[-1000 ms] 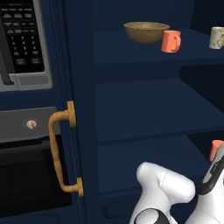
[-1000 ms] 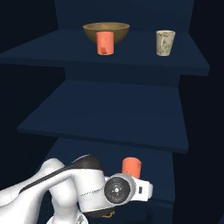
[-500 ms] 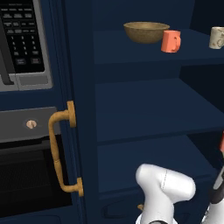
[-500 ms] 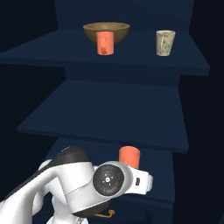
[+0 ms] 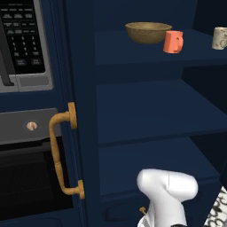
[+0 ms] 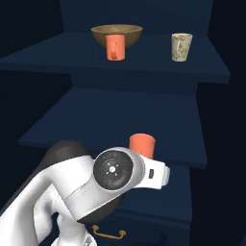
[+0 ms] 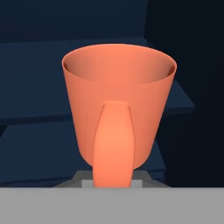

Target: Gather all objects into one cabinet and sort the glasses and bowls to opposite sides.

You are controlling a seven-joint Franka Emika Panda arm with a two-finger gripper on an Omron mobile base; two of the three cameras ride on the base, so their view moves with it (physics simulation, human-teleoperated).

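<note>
In the hand view a coral-orange cup (image 7: pixel 118 100) stands upright close in front of me, its handle facing the camera, and my gripper (image 7: pixel 112 183) is shut on that handle. From the right base view the same cup (image 6: pixel 142 144) rises just behind my white wrist, level with the lower shelf of the tall navy cabinet (image 6: pixel 120 115). On the top shelf sit the olive-brown bowl (image 6: pixel 116 31), another orange cup (image 6: pixel 115 47) in front of it, and a cream cup (image 6: pixel 181 46) to the right. The left base view shows the bowl (image 5: pixel 147 32), orange cup (image 5: pixel 173 41) and cream cup (image 5: pixel 220 38).
The cabinet door with its curved brass handle (image 5: pixel 62 155) stands open at the left. Beyond it are a microwave (image 5: pixel 22 44) and a black oven (image 5: pixel 26 177). A drawer with a brass pull (image 6: pixel 108 233) lies below the shelves. The middle shelf (image 5: pixel 146 111) is bare.
My arm has lifted the held orange cup, from below the lower shelf's edge up to that shelf's level. It has left the right edge of the left base view. The top-shelf things stay put.
</note>
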